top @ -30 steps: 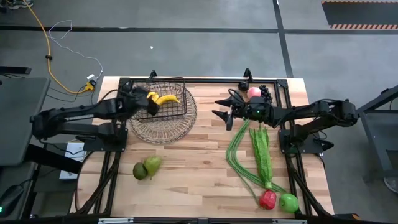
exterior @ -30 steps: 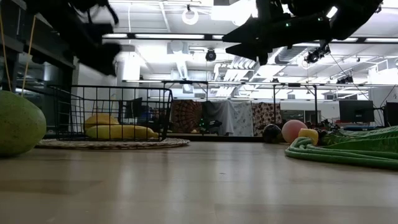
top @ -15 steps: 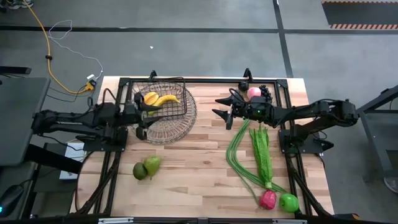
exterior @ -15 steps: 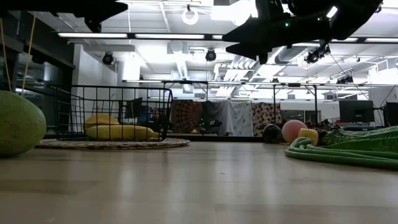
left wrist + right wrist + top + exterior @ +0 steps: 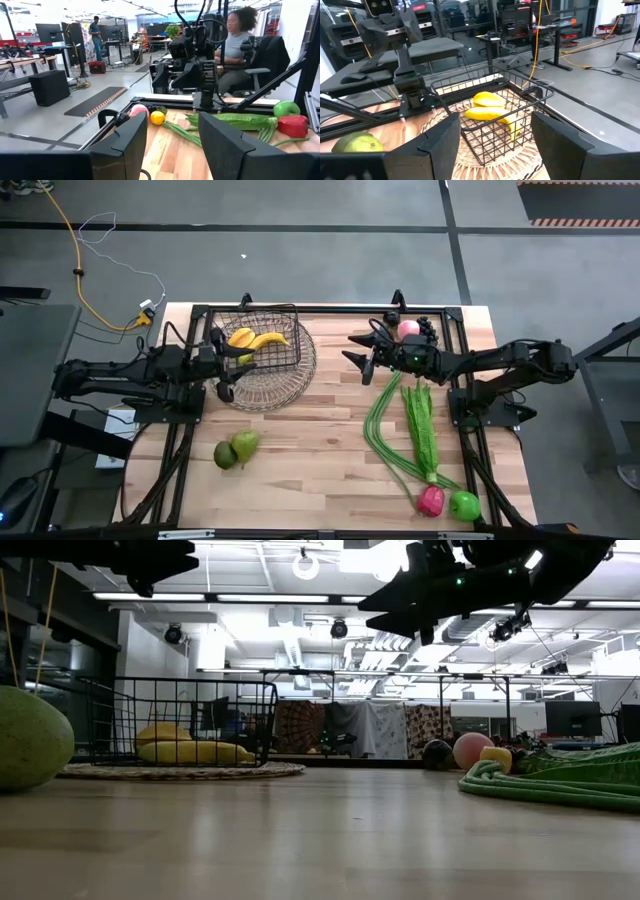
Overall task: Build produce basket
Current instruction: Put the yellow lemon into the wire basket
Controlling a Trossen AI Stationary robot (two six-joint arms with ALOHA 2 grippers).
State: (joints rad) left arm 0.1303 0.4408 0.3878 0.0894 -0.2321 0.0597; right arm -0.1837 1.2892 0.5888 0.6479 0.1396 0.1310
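Both grippers hang empty with fingers parted: the left gripper [image 5: 226, 372] at the left rim of the dark wire-mesh basket [image 5: 262, 356] near the tabletop's far left corner, the right gripper [image 5: 361, 358] mid-table. Low down, a yellow banana [image 5: 195, 751] lies inside it. Its wrist camera shows long green beans [image 5: 235, 119] opposite.

Dark wire-mesh basket [image 5: 262, 352] sitting at far left of wooden table [image 5: 320, 450], on round woven mat [image 5: 290, 385]. Yellow banana [image 5: 262, 340] and lemon [image 5: 240, 336] lying inside basket. Green pear and dark green avocado [image 5: 235, 450] lying nearer than basket, well apart from it. Long green beans [image 5: 385, 435] and leafy greens [image 5: 420, 425] stretching right of basket. Pink peach [image 5: 408, 328] and dark grapes [image 5: 428, 328] sitting far right of basket. Red pepper [image 5: 431, 500] touching green apple [image 5: 464, 505], farthest from basket.
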